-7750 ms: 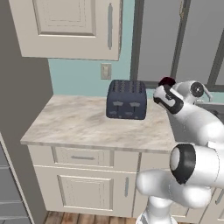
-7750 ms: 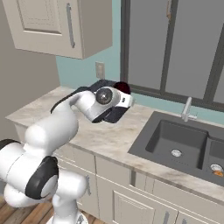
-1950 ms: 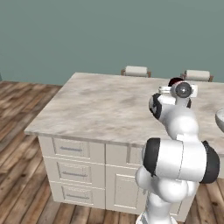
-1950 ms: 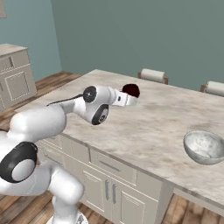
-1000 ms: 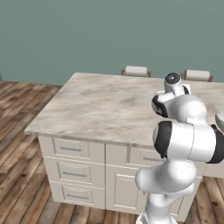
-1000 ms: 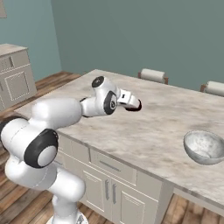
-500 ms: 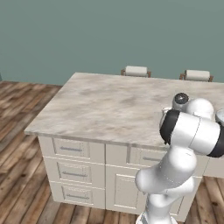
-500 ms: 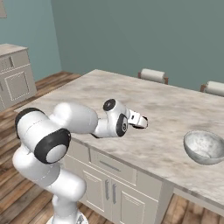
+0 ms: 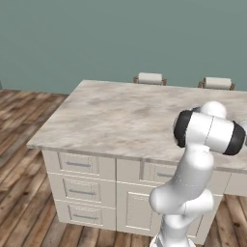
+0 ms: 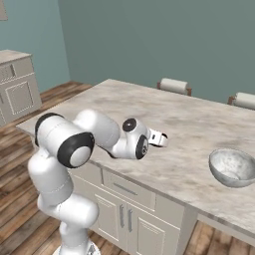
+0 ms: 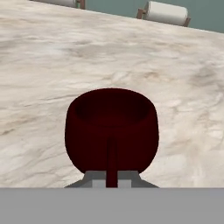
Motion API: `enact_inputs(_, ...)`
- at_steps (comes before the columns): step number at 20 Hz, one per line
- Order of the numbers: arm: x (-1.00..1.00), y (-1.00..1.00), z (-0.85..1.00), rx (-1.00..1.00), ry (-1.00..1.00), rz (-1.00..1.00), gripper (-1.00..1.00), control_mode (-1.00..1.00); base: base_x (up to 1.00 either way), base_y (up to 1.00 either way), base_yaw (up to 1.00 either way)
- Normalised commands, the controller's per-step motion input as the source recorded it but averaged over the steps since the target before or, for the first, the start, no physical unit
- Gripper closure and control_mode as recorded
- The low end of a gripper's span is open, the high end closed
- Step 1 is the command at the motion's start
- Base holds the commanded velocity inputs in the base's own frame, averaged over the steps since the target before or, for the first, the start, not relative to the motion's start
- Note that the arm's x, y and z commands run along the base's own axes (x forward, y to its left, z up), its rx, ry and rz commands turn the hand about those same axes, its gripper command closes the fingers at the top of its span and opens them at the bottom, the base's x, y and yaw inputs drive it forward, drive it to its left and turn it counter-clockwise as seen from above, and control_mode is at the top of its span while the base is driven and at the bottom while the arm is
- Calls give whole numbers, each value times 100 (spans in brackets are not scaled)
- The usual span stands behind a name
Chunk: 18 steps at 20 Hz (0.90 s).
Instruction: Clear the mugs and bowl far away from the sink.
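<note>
While the gripper (image 10: 163, 139) is stretched low over the marble island counter (image 10: 199, 124), its jaws are seen pinched on the handle of the maroon mug (image 11: 111, 129), held directly ahead. The marble bowl (image 10: 233, 167) is set well apart, off to its right.

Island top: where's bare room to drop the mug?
Island is bare between gripper and far chairs, and left of it. The only crowding is the bowl at the right end. Maroon mug is gripped by its handle.
</note>
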Motion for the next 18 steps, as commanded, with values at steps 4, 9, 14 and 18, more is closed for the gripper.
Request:
enact_inputs(4, 53, -10, -29, 1, 0, 6, 100, -100, 0, 0, 0)
enact_inputs(9, 46, -7, -38, 0, 0, 6, 100, -100, 0, 0, 0)
enact_inputs(14, 25, -4, -33, 1, 0, 6, 100, -100, 0, 0, 0)
enact_inputs(18, 12, -2, -28, 1, 0, 6, 100, -100, 0, 0, 0)
